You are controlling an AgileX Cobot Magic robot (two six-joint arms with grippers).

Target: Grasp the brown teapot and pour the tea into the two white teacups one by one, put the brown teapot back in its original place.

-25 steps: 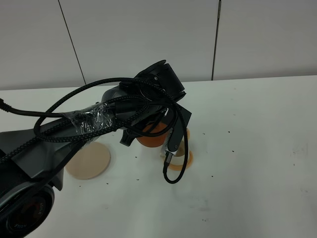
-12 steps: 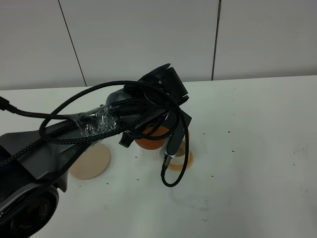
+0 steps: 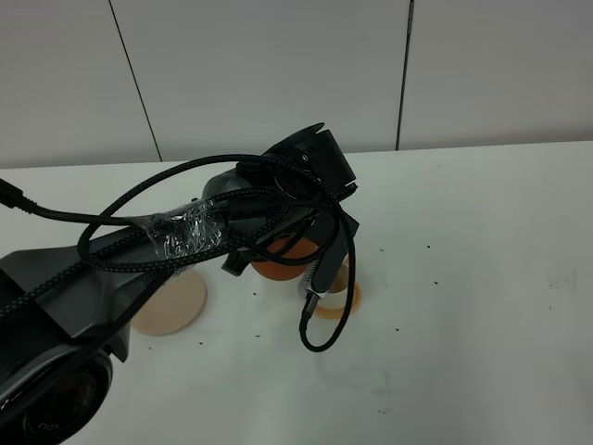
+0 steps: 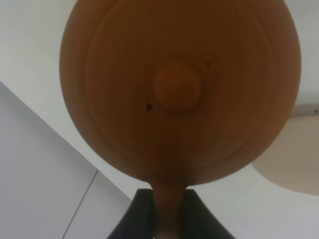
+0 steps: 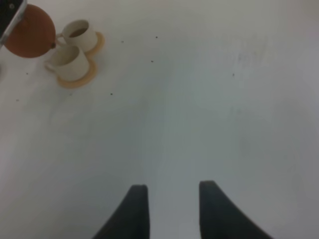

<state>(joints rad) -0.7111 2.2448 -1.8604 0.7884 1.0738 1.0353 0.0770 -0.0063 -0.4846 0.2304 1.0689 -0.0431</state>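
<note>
At the middle of the matte white table [image 3: 482, 241], the left gripper [image 4: 167, 195] is clamped tight on the teapot [image 4: 179, 89], its two dark fingers [image 4: 141, 214] pressed against either side of the thin clay loop handle. The pot is squat and round, of smooth unglazed reddish-brown clay, with faint concentric rings on the lid around a small rounded knob [image 4: 177, 87]. It is tipped so that the lid faces the wrist camera.

From the right wrist, the teapot sits just beside the two cups [image 5: 69, 63], with its short spout turned toward them. Both cups are small, cream-white and glossy, with tiny side handles, and each stands on a flat round orange coaster [image 5: 75, 82]. The two coasters touch or nearly touch. One cup [image 5: 79, 32] shows dark liquid inside, while the other looks pale within.

The plate [image 3: 171, 306], a flat beige disc with a dull finish, lies bare on the table near the left arm, apart from the teapot.

Braided black cables [image 3: 120, 250] loop along that arm, bound with crinkled clear tape, and hide much of the pot from above.

The right gripper [image 5: 172, 209] hangs over bare table well away from the cups, its tapered black fingers parted and holding nothing.
</note>
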